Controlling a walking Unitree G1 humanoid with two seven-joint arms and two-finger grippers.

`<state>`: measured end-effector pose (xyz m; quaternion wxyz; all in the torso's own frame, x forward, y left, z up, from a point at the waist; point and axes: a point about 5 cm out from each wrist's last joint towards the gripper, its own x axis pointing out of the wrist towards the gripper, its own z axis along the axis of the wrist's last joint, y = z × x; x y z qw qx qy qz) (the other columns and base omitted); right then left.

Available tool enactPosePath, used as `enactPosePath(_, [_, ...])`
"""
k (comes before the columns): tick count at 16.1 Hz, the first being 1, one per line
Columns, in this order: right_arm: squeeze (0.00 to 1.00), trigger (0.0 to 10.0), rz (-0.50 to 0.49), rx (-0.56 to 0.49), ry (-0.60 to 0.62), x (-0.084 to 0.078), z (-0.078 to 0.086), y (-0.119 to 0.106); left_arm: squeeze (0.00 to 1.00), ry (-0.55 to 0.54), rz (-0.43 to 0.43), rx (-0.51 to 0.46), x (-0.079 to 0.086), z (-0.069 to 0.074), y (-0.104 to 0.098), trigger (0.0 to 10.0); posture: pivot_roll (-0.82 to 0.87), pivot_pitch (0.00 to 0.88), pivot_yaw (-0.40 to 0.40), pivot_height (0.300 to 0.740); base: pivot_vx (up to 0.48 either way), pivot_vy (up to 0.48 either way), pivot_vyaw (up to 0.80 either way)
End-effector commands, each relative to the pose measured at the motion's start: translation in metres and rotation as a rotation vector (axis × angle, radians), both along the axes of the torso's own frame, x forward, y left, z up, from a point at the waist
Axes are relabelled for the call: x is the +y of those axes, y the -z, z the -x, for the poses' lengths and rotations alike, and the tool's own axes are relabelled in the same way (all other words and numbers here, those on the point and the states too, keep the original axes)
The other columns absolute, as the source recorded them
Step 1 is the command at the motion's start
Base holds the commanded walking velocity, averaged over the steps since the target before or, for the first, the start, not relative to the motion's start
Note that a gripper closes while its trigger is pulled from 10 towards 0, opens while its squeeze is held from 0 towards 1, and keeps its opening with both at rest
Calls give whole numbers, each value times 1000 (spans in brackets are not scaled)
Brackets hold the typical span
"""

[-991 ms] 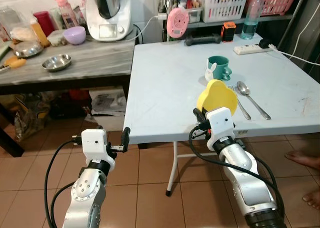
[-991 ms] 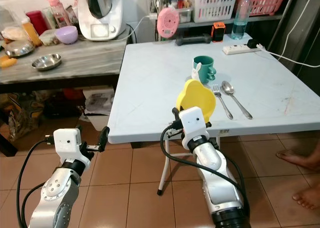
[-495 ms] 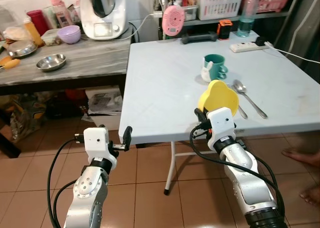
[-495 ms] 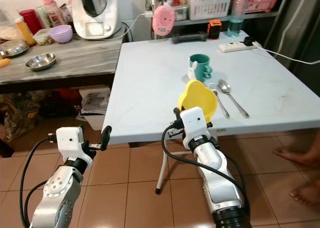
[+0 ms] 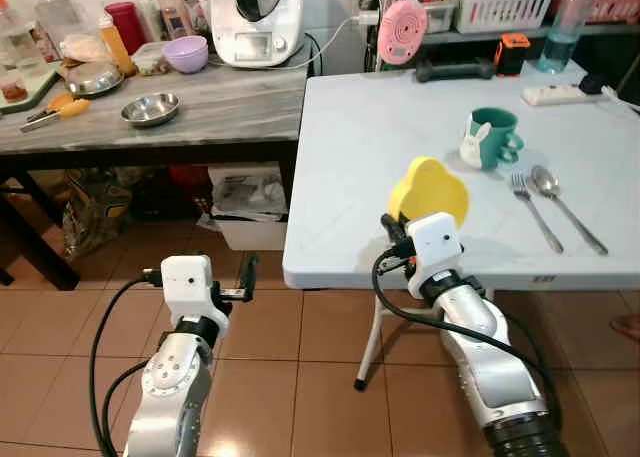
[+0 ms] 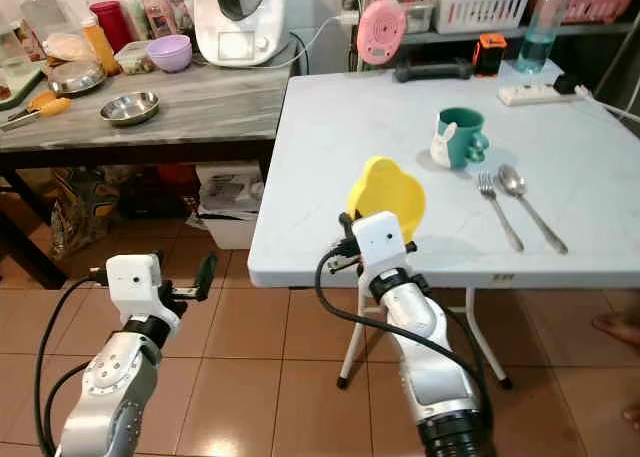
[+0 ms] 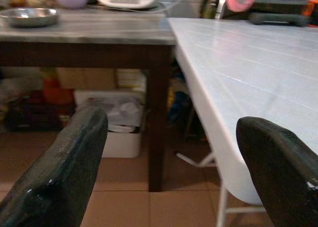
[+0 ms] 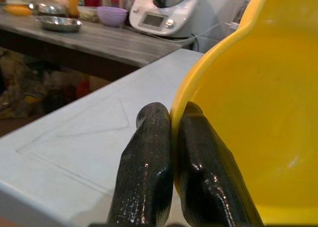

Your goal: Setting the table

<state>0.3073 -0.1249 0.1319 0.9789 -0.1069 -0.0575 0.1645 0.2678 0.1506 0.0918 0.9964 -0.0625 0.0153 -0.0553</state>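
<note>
Right end effector (image 8: 171, 177): my two black fingers are pinched tight on the rim of the yellow bowl (image 5: 428, 190), one finger on each side of its wall.
Yellow bowl: I hold it tilted on edge above the near edge of the white worktop (image 5: 400, 127); its lower rim is hidden behind my white wrist housing, so I cannot tell whether it touches the surface.
Left end effector (image 7: 169, 162): fingers spread wide with nothing between them, held at about table-top height over the tiled floor (image 5: 270, 377), in front of the worktop's near left corner.
Teal mug (image 5: 490, 137): stands upright farther back on the white worktop, a small white rabbit figure on its side; the handle is hard to make out.
Fork (image 5: 533, 209) and spoon (image 5: 565, 205): lie side by side, just apart, to the right of the bowl and in front of the mug.
Wooden worktop (image 5: 200, 87): stands to the left, touching the white one; it carries a steel dish (image 5: 150, 108), a purple bowl (image 5: 186, 53) and a white kitchen machine (image 5: 258, 22) cut off at the top.
Far edge: a pink round object (image 5: 402, 30), a power strip (image 5: 560, 94) and a bottle (image 5: 560, 22), partly cut off.
</note>
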Motion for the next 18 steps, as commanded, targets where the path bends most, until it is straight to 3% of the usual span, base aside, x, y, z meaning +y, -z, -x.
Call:
enactPosePath(1, [0,10000,-6,-14,0,1,-1,-3,0,-8,-3,16,3,0,2,10000,-147,0,99,740,0,334,0])
enactPosePath(18, [0,10000,-6,-20,2,1,-2,-3,0,6,4,29,-2,-1,3,10000,-152,0,102,740,0,456,0])
